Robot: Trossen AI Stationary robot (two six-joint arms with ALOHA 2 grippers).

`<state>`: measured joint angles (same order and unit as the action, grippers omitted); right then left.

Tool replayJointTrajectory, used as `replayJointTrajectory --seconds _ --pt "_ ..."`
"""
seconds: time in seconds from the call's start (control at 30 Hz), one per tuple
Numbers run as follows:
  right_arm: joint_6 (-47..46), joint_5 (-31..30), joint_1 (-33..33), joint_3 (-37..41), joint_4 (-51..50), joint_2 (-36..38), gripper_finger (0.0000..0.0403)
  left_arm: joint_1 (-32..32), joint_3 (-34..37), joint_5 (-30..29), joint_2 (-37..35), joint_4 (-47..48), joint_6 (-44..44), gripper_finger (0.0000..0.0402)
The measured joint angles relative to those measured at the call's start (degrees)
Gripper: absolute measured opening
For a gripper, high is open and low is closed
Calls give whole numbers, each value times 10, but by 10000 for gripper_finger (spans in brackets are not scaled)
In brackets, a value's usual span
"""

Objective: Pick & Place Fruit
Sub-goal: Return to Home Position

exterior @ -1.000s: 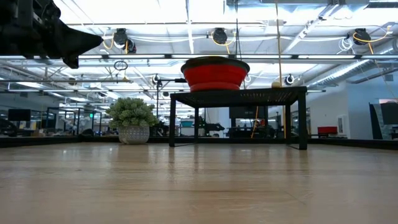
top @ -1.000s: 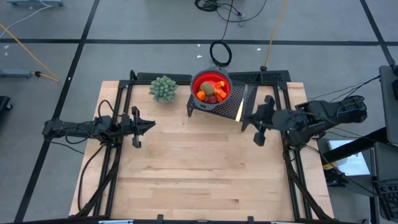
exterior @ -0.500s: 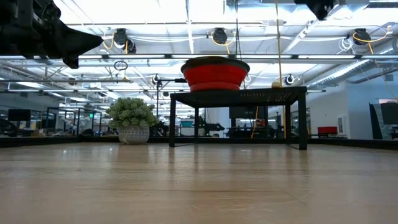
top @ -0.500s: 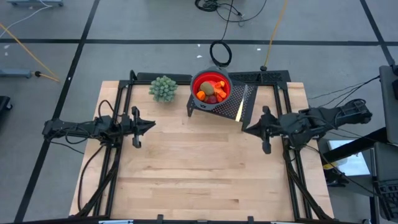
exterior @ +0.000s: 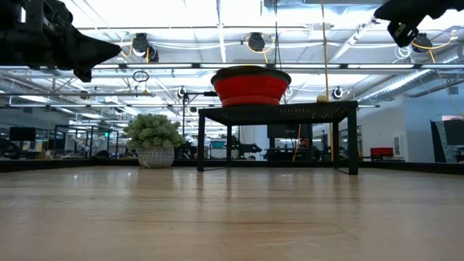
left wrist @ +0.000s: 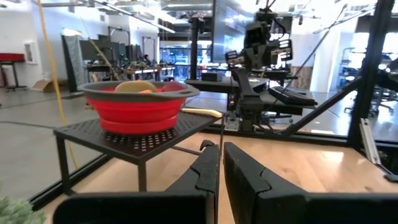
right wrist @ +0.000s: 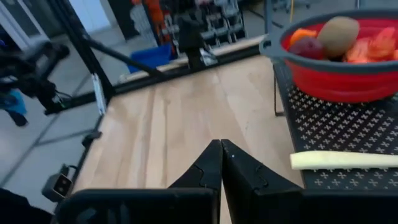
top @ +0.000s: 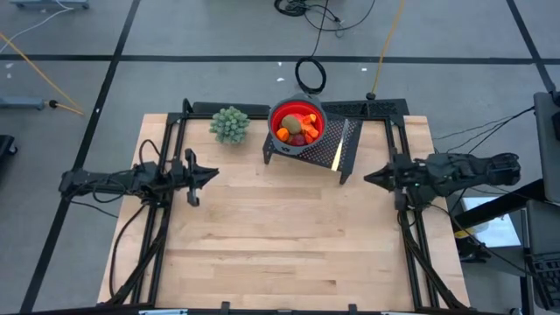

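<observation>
fruit (top: pixel 296 130) in bowl (top: pixel 274 116) (far table (top: pixel 280 236) edge)

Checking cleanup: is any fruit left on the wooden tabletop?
No, all visible fruit lies in the red bowl on the shelf.

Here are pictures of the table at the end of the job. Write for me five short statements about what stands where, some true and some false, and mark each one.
1. The fruit lies inside the red bowl. True.
2. The knife lies on the table beside the plant. False: the knife lies on the black shelf, next to the bowl.
3. The red bowl stands on the black shelf. True.
4. The right tool holds a piece of fruit. False: the right tool is shut and empty at the table's right side; the left tool, also shut, waits at the left side.
5. The plant stands on the shelf. False: the plant stands on the table, beside the shelf.
</observation>
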<state>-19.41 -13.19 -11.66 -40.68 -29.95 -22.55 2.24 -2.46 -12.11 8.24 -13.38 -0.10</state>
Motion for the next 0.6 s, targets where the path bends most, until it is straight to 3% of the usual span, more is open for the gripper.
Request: replayJointTrajectory --seconds 0.37,0.6 --pt "-3 3 0 85 43 158 0 -51 0 17 0 23 -46 26" --pt "-9 15 0 153 97 197 0 -76 0 37 0 39 -27 26"
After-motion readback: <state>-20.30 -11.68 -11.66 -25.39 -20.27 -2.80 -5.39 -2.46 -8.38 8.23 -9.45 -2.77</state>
